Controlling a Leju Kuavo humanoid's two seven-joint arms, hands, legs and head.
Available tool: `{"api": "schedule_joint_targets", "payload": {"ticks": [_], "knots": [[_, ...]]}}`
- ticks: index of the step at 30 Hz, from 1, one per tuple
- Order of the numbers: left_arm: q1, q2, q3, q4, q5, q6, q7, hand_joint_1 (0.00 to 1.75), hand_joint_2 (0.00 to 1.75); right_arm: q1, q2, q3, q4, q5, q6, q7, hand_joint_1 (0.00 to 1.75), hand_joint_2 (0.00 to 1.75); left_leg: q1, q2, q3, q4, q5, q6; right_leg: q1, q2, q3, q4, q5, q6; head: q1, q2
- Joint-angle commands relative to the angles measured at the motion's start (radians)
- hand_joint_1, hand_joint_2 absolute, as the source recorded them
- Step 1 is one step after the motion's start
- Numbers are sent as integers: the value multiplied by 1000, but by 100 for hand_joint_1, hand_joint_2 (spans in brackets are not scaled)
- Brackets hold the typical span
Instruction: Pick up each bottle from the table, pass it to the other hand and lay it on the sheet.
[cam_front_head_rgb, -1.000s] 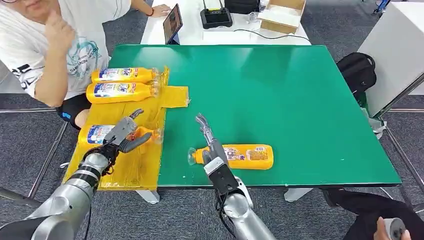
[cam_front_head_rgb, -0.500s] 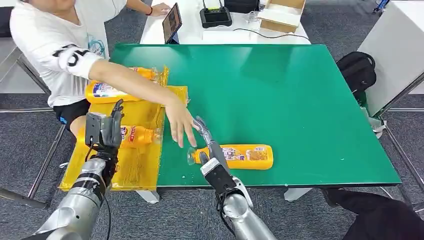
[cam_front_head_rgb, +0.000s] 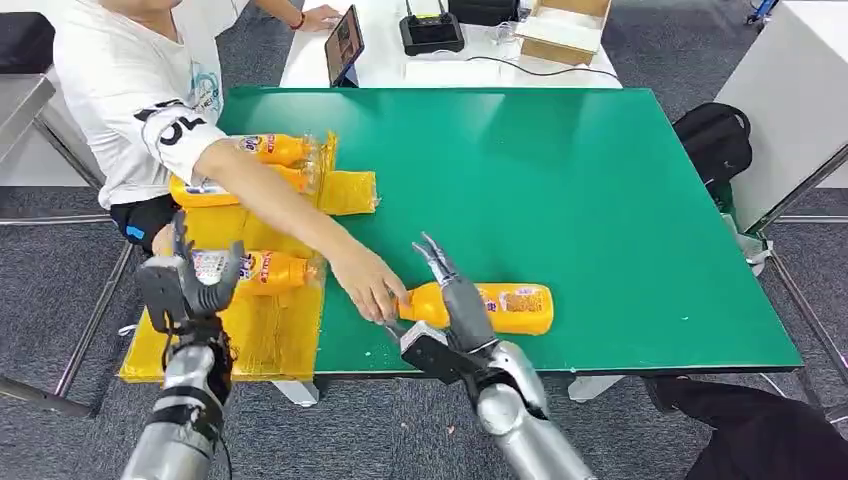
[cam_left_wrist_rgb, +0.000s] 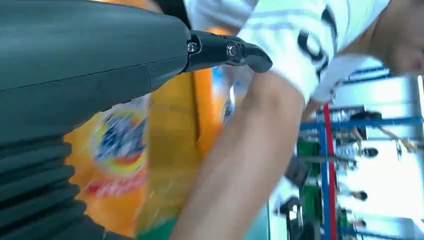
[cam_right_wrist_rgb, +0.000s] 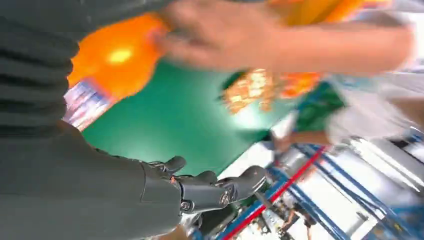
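1. Green bench (cam_front_head_rgb: 600, 200) in the head view carries an orange bottle (cam_front_head_rgb: 500, 308) lying on its side near the front edge. The right robot hand (cam_front_head_rgb: 455, 300) rests over the bottle's neck end, fingers spread and extended, not clearly closed around it. A person's hand (cam_front_head_rgb: 370, 285) reaches in and touches the bottle's cap end. The left robot hand (cam_front_head_rgb: 190, 285) is raised over the yellow sheet (cam_front_head_rgb: 270, 340), fingers apart, holding nothing. Three more orange bottles lie on the sheet.
2. Left wrist view: the left robot hand's dark fingers (cam_left_wrist_rgb: 230, 50) stick out straight, nothing in them; a blurred bottle label (cam_left_wrist_rgb: 120, 140) and the person's arm (cam_left_wrist_rgb: 240, 150) lie beyond.
3. Right wrist view: the right robot hand's fingers (cam_right_wrist_rgb: 215, 187) hang free over the green surface; the orange bottle (cam_right_wrist_rgb: 117, 55) sits by the palm, beside the person's blurred hand (cam_right_wrist_rgb: 215, 32).
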Motion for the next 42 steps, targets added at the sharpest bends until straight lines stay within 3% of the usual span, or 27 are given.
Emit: {"api": "schedule_joint_targets", "payload": {"ticks": [1,4,16,23,32,36,42], "knots": [[141,-9,-73,-166,-37,31,-1,0,175,39,-177,-78,-85,76,87,86,0,175,0,-2,6,-1,-3,2,1,-4,7,-2,-3,-3,0,0],[134,-8,-78,-161,-46,28,6,0,175,45,-178,-83,-88,81,97,92,0,175,0,-1,1,0,-1,1,0,-2,1,0,-1,-2,0,0],[117,-1,-73,-96,-60,12,15,0,175,19,-222,-82,-18,78,169,140,0,175,0,0,5,-1,-2,2,1,-2,5,-1,-2,-2,0,0],[85,-3,-86,-34,-59,0,18,0,175,-95,-238,-68,154,53,215,141,0,175,0,2,6,-1,-2,2,1,0,6,-2,-1,-3,0,0],[87,-2,-88,-34,-59,-2,18,0,175,-96,-236,-67,158,55,210,147,0,175,0,1,4,-1,-2,2,1,0,4,-1,-1,-3,0,0],[82,-2,-100,-14,-62,-3,22,0,175,-175,-226,-88,250,84,153,162,0,175,0,2,3,0,-1,1,1,1,3,0,-1,-2,0,0],[72,1,-112,39,-66,-3,22,0,175,-278,-225,-77,391,107,193,149,0,175,0,3,2,-1,-1,1,0,2,2,-1,0,-2,0,0]]}}
